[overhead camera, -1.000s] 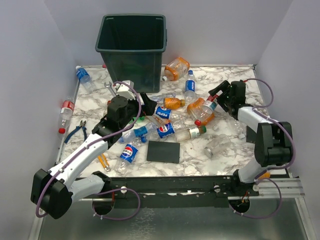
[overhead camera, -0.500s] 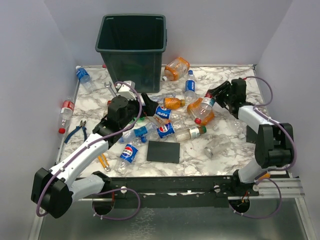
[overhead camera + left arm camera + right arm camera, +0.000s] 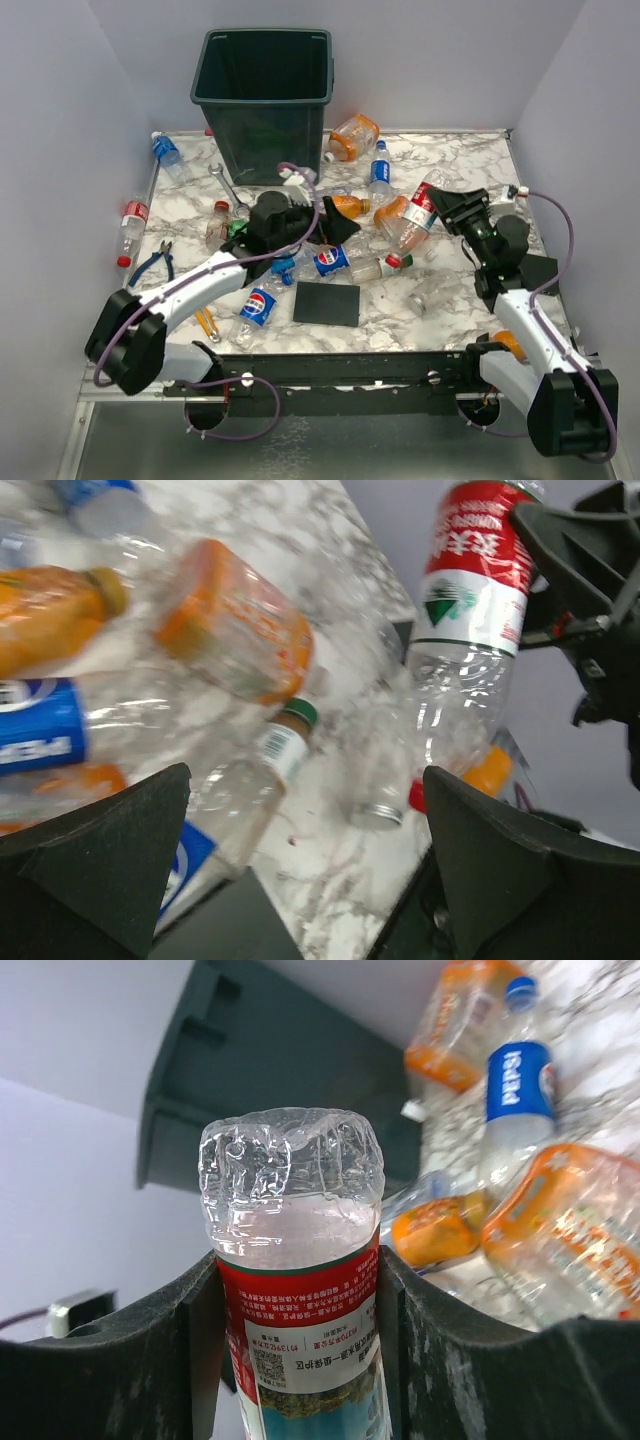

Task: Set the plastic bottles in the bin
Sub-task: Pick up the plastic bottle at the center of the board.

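The right tool (image 3: 437, 203) is clamping a red-labelled bottle (image 3: 290, 1210) around its body, cap end pointing down, at the right of the tabletop (image 3: 450, 150). The left tool (image 3: 300, 865) is hanging wide open over the heap of plastic bottles (image 3: 328, 260) in the middle. An orange-labelled bottle (image 3: 352, 138) and a Pepsi bottle (image 3: 380, 172) are lying between the held one and the bin (image 3: 262, 33), which is standing at the far edge, its inside too dark to read. A wrench (image 3: 228, 185), pliers (image 3: 152, 262) and a black plate (image 3: 326, 303) are lying nearby.
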Controlling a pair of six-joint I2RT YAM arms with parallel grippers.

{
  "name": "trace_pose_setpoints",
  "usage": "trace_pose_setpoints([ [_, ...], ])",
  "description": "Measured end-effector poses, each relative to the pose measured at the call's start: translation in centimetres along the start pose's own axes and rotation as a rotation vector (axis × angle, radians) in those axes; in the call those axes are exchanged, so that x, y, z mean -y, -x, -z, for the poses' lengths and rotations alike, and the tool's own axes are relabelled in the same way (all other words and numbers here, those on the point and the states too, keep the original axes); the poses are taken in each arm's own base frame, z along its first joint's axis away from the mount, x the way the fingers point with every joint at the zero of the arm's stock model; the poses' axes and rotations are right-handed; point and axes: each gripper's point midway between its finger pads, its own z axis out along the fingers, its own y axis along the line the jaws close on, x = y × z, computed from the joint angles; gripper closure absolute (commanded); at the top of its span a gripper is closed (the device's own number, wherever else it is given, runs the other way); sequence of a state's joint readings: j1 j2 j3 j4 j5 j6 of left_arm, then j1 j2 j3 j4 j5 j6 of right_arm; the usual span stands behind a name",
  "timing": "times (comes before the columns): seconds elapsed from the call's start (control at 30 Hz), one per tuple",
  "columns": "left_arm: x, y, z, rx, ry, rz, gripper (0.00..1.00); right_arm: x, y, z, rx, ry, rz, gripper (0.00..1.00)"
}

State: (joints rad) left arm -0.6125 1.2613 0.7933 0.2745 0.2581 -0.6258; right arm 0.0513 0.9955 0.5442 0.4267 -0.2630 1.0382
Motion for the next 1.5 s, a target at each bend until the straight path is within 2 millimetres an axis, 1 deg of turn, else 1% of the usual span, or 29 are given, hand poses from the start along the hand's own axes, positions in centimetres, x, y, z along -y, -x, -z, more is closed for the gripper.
trace_pose_setpoints([
  [0.1, 3.4, -2.6, -1.8, -0.107, -0.127, -0.010, 0.01, -0.5, -1.2, 2.0, 0.006, 0.090, -0.062, 0.58],
  [0.2, 6.4, -5.2, -3.2, -0.204, -0.236, -0.018, 0.01, -0.8, -2.0, 3.1, 0.004, 0.147, -0.106, 0.58],
  [0.27, 7.8, -7.1, -3.4, -0.266, -0.299, -0.019, 0.01, -1.2, -2.1, 3.6, 0.008, 0.178, -0.118, 0.58],
  [0.33, 8.7, -8.6, -3.1, -0.319, -0.342, -0.017, 0.01, -2.0, -1.9, 4.1, 0.019, 0.220, -0.117, 0.58],
  [0.4, 9.5, -9.7, -2.8, -0.358, -0.382, -0.018, 0.01, -2.7, -1.8, 4.6, 0.029, 0.255, -0.115, 0.58],
  [0.47, 10.4, -10.2, -2.4, -0.377, -0.419, -0.024, 0.03, -3.2, -1.7, 4.9, 0.037, 0.288, -0.117, 0.59],
  [0.53, 11.1, -10.5, -2.1, -0.385, -0.446, -0.030, 0.10, -3.6, -1.6, 5.1, 0.040, 0.310, -0.124, 0.59],
  [0.63, 11.7, -10.7, -1.9, -0.389, -0.474, -0.037, 0.27, -4.3, -1.5, 5.3, 0.042, 0.345, -0.127, 0.59],
  [0.8, 12.2, -10.6, -1.6, -0.387, -0.508, -0.047, 0.51, -4.8, -1.5, 5.4, 0.034, 0.370, -0.129, 0.59],
  [0.87, 12.3, -10.6, -1.6, -0.387, -0.513, -0.050, 0.56, -4.9, -1.6, 5.4, 0.026, 0.378, -0.127, 0.59],
  [0.9, 12.3, -10.7, -1.6, -0.387, -0.517, -0.051, 0.56, -4.9, -1.7, 5.4, 0.023, 0.378, -0.128, 0.58],
  [0.93, 12.4, -10.7, -1.6, -0.388, -0.520, -0.053, 0.55, -4.9, -1.8, 5.4, 0.018, 0.379, -0.127, 0.58],
  [0.97, 12.4, -10.7, -1.6, -0.390, -0.524, -0.053, 0.47, -4.8, -1.9, 5.4, 0.013, 0.379, -0.126, 0.58],
  [1.0, 12.4, -10.8, -1.6, -0.391, -0.527, -0.054, 0.29, -4.9, -2.0, 5.4, 0.008, 0.381, -0.124, 0.58],
  [1.03, 12.4, -10.8, -1.6, -0.392, -0.529, -0.054, 0.17, -4.9, -2.0, 5.5, 0.005, 0.382, -0.121, 0.58],
  [1.07, 12.5, -10.8, -1.6, -0.393, -0.530, -0.052, 0.12, -4.9, -2.0, 5.5, 0.004, 0.384, -0.120, 0.58],
  [1.1, 12.5, -10.8, -1.6, -0.394, -0.532, -0.052, 0.10, -5.0, -2.1, 5.5, 0.003, 0.387, -0.119, 0.58],
  [1.17, 12.6, -10.8, -1.5, -0.396, -0.539, -0.051, 0.10, -5.2, -2.0, 5.6, 0.002, 0.394, -0.116, 0.58],
  [1.27, 12.9, -11.3, -1.3, -0.413, -0.555, -0.051, 0.15, -5.6, -1.9, 5.8, 0.004, 0.414, -0.120, 0.59],
  [1.3, 12.9, -11.4, -1.3, -0.418, -0.559, -0.051, 0.20, -5.9, -1.8, 5.9, 0.006, 0.426, -0.124, 0.59],
  [1.37, 13.3, -12.1, -1.1, -0.438, -0.572, -0.050, 0.33, -6.3, -1.7, 6.0, 0.008, 0.447, -0.128, 0.59],
  [1.43, 13.5, -12.7, -1.0, -0.455, -0.578, -0.048, 0.53, -6.6, -1.7, 6.1, 0.004, 0.462, -0.132, 0.59],
  [1.5, 13.5, -13.1, -1.0, -0.466, -0.580, -0.046, 0.65, -6.7, -1.8, 6.1, -0.003, 0.472, -0.132, 0.57],
])
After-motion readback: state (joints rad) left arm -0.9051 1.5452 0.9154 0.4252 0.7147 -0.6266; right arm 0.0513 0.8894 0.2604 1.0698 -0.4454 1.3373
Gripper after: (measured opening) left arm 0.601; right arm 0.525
